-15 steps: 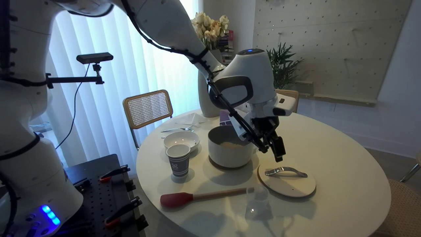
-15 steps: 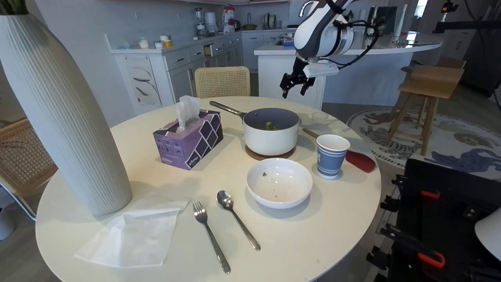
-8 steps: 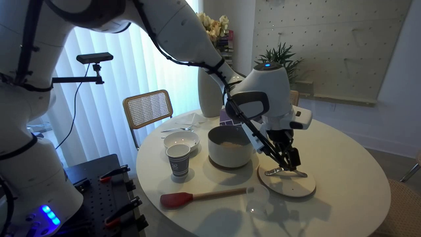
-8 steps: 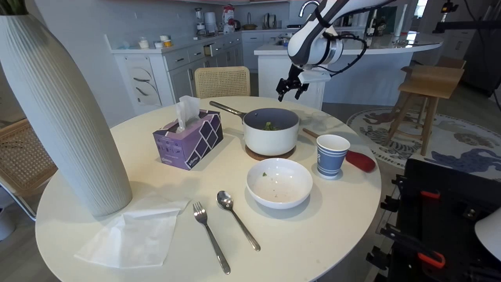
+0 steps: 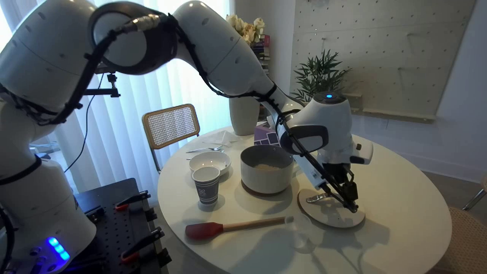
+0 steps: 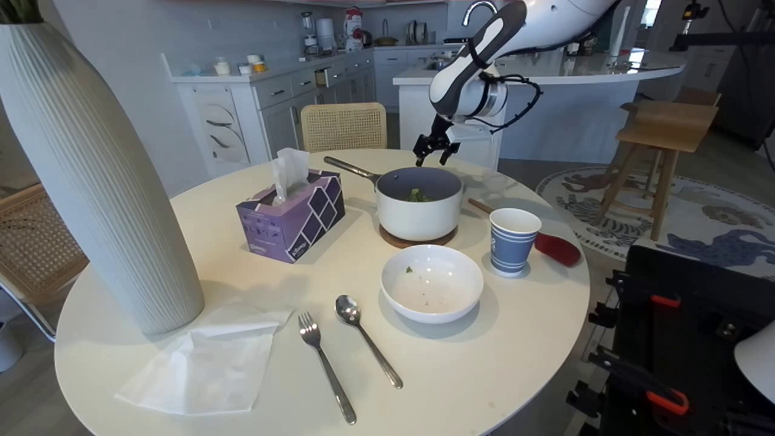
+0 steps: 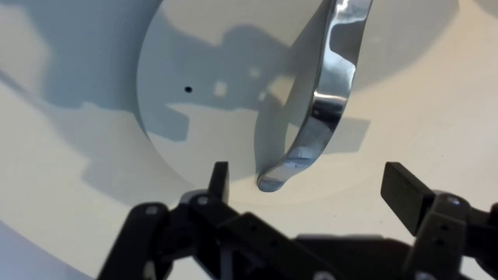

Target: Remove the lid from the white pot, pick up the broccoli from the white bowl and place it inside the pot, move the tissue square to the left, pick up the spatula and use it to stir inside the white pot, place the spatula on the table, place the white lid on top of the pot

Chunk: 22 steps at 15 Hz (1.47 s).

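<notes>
Tool (image 7: 307,184) lower than before, jaws apart, white lid (image 7: 212,140) beneath

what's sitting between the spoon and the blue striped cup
In an exterior view, the white bowl sits between the spoon and the cup.

Home kitchen with dining table (image 6: 514,339): cabinets (image 6: 275,124), island (image 6: 563,118), wooden stool (image 6: 678,126) (patterned rug (image 6: 714,219) too).

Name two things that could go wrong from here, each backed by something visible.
In the wrist view, the open pincer spans only one end of the handle, so a lift might tip the lid. The clear cup is close to the lid and hardly shows, so it might get knocked.
</notes>
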{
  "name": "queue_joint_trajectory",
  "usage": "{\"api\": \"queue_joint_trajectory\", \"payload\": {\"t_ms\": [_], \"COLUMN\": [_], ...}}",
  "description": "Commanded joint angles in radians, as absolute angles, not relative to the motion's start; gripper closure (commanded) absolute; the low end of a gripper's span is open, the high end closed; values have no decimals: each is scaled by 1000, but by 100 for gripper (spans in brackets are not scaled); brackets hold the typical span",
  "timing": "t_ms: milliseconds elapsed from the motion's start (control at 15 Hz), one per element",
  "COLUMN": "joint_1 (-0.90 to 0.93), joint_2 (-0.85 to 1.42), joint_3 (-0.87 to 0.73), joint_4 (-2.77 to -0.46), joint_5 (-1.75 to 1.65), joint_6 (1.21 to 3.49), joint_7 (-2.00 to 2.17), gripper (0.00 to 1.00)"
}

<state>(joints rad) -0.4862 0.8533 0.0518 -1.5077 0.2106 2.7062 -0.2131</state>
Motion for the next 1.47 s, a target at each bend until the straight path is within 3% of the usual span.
{"api": "queue_joint_trajectory", "payload": {"t_ms": [0, 800, 1400], "joint_1": [-485, -334, -354], "joint_2": [941, 1082, 1116], "joint_3": [74, -130, -135], "joint_4": [-1362, -1060, -924], "joint_5": [221, 121, 106], "joint_6": [2619, 2254, 2003], "joint_7": [-236, 42, 56], "gripper": [0, 0, 0]}}
